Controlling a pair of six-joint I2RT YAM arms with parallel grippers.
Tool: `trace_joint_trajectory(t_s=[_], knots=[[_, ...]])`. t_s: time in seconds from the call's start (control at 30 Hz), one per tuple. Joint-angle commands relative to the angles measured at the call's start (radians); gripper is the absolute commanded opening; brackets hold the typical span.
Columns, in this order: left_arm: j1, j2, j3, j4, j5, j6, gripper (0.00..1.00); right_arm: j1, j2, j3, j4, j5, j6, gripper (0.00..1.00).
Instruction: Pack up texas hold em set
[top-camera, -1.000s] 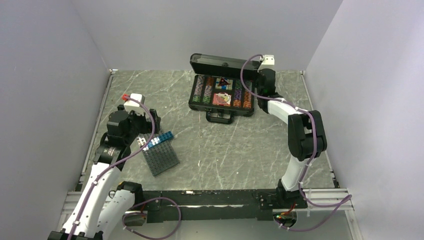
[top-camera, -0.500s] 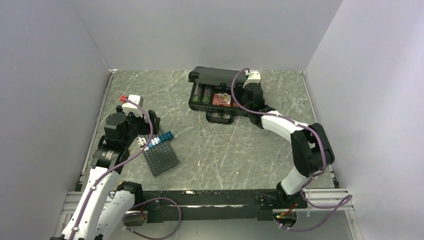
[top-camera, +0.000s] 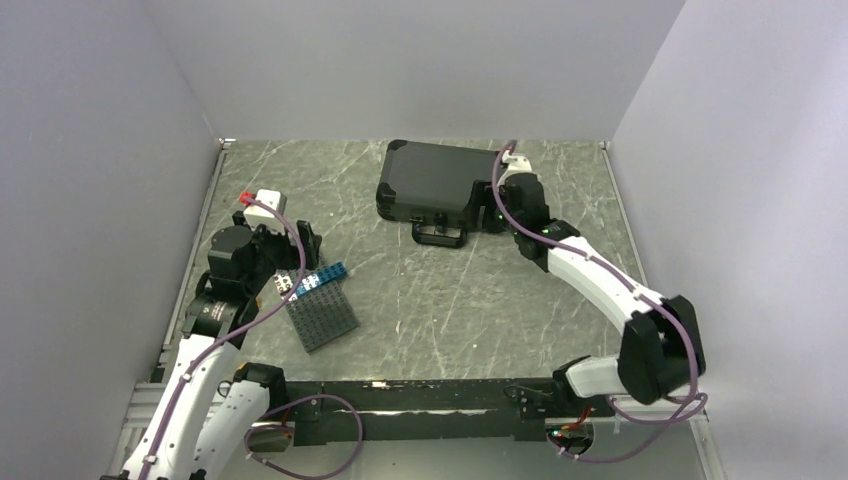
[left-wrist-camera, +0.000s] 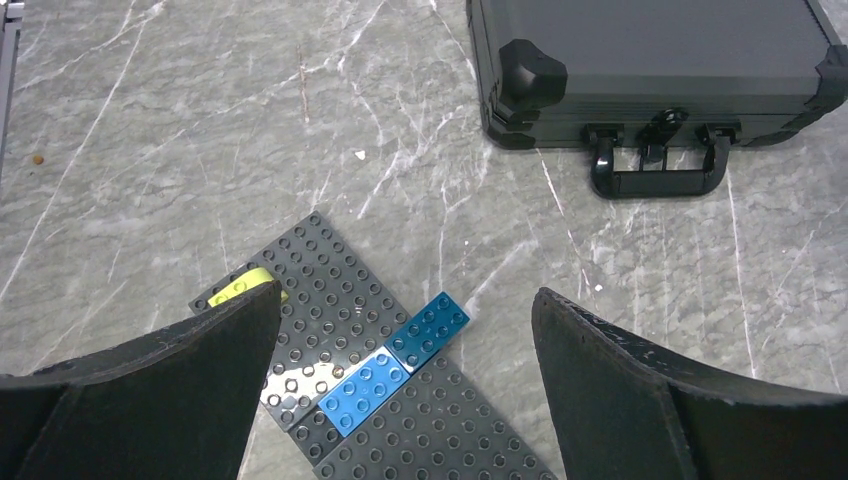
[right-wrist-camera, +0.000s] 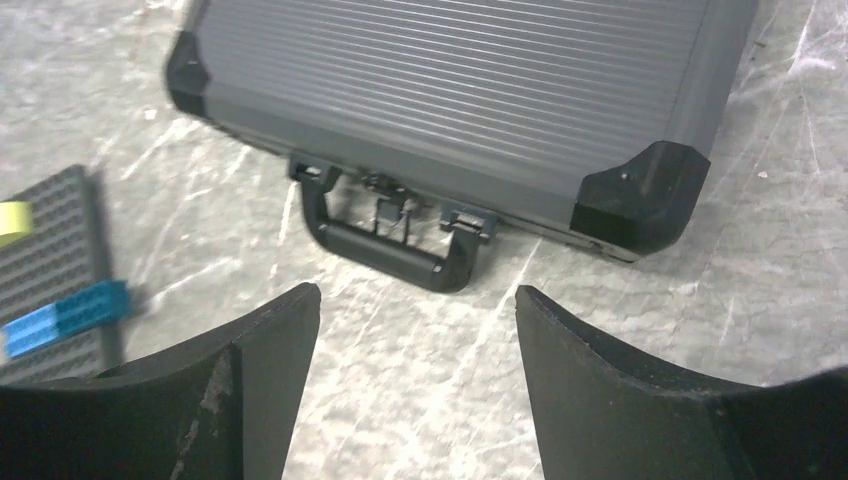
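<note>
Case is flat on the worktop, at the far edge and a bit right of centre. Lid is down, ribbed top facing up, so nothing inside shows. Black corner caps sit flush at the corners I can see. Handle lies flat on the worktop off the case's near side, pointing at the near edge. There's small hardware between the handle posts. Can't tell whether it's latched.

My right gripper is just off the case's near right corner, well above the worktop. Jaws are spread well apart with nothing between them. Both fingers are clear of the case and the handle in the wrist view. From the top view alone I can't tell whether the gripper body touches the case's side. The arm reaches across from the near right corner of the worktop.

My left gripper is over the left part of the worktop, well apart from the case. Jaws are wide and hold nothing. Under it lies the dark grey building plate, flat and skewed to the worktop edges, between the left edge and centre. Two blue bricks sit end to end across the plate's middle, the farther one hanging over the plate edge. A yellow-green piece sits at the plate's left corner, partly hidden by my left finger.
</note>
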Motion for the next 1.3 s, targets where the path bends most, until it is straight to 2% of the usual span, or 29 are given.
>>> trace_joint_trajectory(t_s=[0.0, 0.27, 0.4, 0.6, 0.9, 1.27], knots=[[0.005, -0.02, 0.018, 0.019, 0.028, -0.02, 0.99, 0.002, -0.112, 0.065, -0.157, -0.05, 0.013, 0.77], [0.004, -0.017, 0.017, 0.018, 0.023, -0.023, 0.99, 0.002, -0.087, 0.047, -0.179, -0.008, 0.004, 0.77], [0.004, -0.017, 0.016, 0.021, 0.023, -0.022, 0.99, 0.003, -0.079, -0.005, -0.081, -0.094, 0.055, 0.77], [0.004, -0.017, 0.015, 0.021, 0.028, -0.02, 0.99, 0.008, -0.018, -0.075, 0.033, -0.122, 0.099, 0.76], [0.005, -0.017, 0.015, 0.025, 0.035, -0.018, 0.99, 0.033, 0.102, -0.144, 0.205, -0.096, 0.141, 0.73], [0.004, -0.011, 0.014, 0.028, 0.054, -0.015, 0.99, 0.033, 0.239, -0.155, 0.329, -0.019, 0.18, 0.76]])
